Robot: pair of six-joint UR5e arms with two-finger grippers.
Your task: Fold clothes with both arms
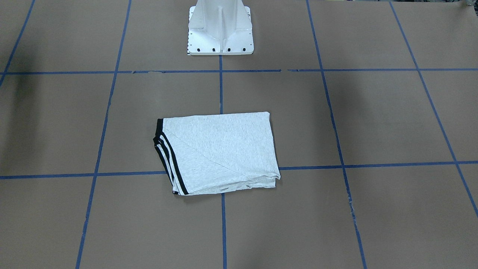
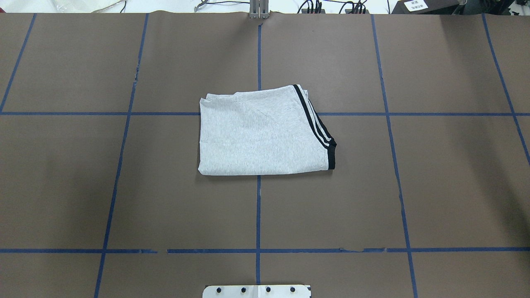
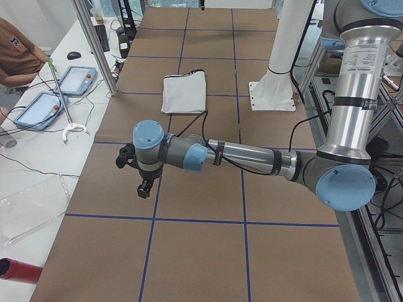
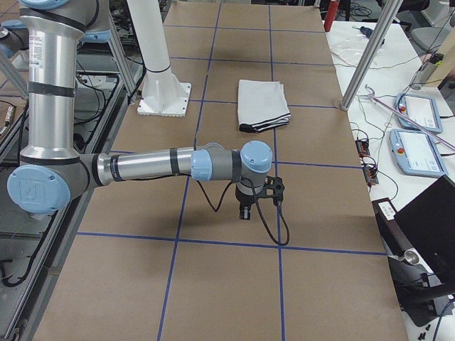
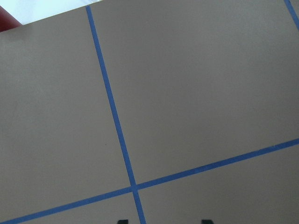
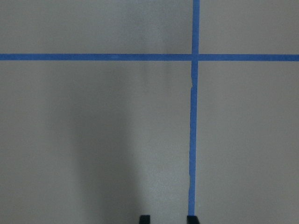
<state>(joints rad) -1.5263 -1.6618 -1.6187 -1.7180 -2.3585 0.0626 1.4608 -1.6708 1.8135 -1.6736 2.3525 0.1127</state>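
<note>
The grey T-shirt [image 1: 220,153] lies folded into a flat rectangle at the table's middle [image 2: 261,132], its black-and-white stripes [image 2: 314,120] along one edge. The print is hidden. It also shows in the side views [image 3: 184,93] [image 4: 261,103]. Neither arm shows in the overhead or front-facing views. My left gripper [image 3: 132,175] hovers high over bare table far from the shirt, at the table's left end. Its fingertips [image 5: 122,221] stand wide apart and empty. My right gripper [image 4: 245,212] hovers over bare table at the right end. Its fingertips [image 6: 145,218] stand apart, empty.
The white pedestal base [image 1: 220,30] stands behind the shirt. Blue tape lines [image 2: 258,215] grid the brown table. A side bench holds teach pendants [image 3: 75,78] and cables, with a person [image 3: 16,53] beside it. A red cylinder [image 3: 16,269] lies near the left end.
</note>
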